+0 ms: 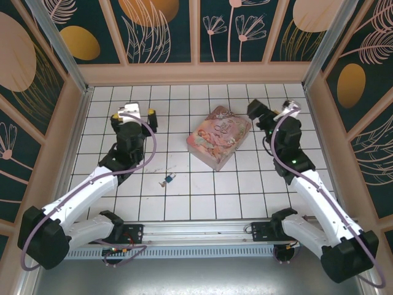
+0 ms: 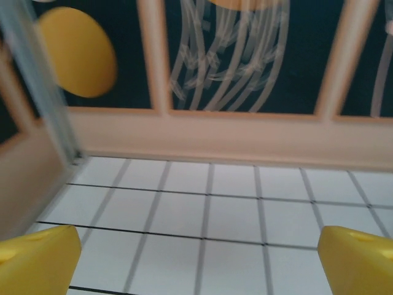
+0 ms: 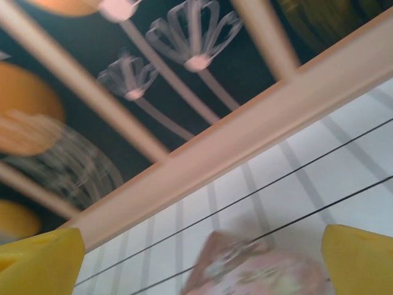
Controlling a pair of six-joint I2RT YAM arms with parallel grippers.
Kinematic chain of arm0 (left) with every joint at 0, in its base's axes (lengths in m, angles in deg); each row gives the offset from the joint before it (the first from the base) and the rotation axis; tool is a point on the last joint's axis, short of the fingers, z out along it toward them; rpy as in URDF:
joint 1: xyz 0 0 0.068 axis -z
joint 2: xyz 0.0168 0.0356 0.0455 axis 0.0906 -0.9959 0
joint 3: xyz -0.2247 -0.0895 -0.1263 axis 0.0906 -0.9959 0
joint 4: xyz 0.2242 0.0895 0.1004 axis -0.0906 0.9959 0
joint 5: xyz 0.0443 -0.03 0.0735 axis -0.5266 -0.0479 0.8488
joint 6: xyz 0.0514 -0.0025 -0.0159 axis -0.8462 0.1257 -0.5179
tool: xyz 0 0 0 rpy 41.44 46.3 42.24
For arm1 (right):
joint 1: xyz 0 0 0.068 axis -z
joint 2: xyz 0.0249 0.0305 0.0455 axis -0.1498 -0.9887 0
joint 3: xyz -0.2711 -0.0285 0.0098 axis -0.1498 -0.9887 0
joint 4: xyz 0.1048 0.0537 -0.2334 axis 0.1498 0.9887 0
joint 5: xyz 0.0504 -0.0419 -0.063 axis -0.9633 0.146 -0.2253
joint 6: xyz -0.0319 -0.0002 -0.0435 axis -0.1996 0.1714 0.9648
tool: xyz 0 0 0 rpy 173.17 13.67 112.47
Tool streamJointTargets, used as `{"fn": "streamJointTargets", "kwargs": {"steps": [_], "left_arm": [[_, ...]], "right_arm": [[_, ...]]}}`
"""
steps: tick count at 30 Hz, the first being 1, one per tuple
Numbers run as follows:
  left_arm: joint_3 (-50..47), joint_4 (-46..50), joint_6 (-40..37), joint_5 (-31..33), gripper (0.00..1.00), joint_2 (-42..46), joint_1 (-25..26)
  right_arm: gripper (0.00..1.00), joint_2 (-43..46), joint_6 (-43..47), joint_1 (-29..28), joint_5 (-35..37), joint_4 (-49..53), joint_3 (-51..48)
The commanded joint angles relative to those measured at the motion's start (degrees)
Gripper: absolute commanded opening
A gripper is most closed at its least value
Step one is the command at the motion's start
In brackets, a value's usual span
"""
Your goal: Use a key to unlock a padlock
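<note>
From above, a white tiled floor (image 1: 202, 203) is seen, enclosed by dark walls (image 1: 166, 27) painted with flowers and orange discs. The padlock (image 1: 171, 177) is found on the floor near the middle front, between the two arms, with the key (image 1: 164, 183) right at its lower-left side; whether the key is inserted cannot be told at this size. A pink tin (image 1: 219, 136) is set at an angle behind and to the right of the padlock, well apart from it. The left gripper (image 1: 133, 113) is held over the left rear tiles, released and empty, well away from the padlock. The right gripper (image 1: 270, 106) is held just beyond the tin's far right corner, also spread. In the left wrist view, the left gripper (image 2: 196, 264) is shown released, its yellow fingers (image 2: 37, 258) set wide at the frame's lower corners with bare tiles and the back wall between them. In the right wrist view, the right gripper (image 3: 199, 261) is likewise shown released, its yellow fingers (image 3: 359, 258) wide apart, with the blurred tin (image 3: 258, 273) below and between them, ungrasped.
</note>
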Motion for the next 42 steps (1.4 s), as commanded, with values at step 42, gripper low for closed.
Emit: {"fn": "streamJointTargets", "kwargs": {"steps": [42], "left_arm": [[-30.9,-60.4,-2.2,-20.8,0.99,-24.4,-25.9]], "right_arm": [[0.99,-34.6,30.2,20.6,-13.9,-73.1,-35.4]]}}
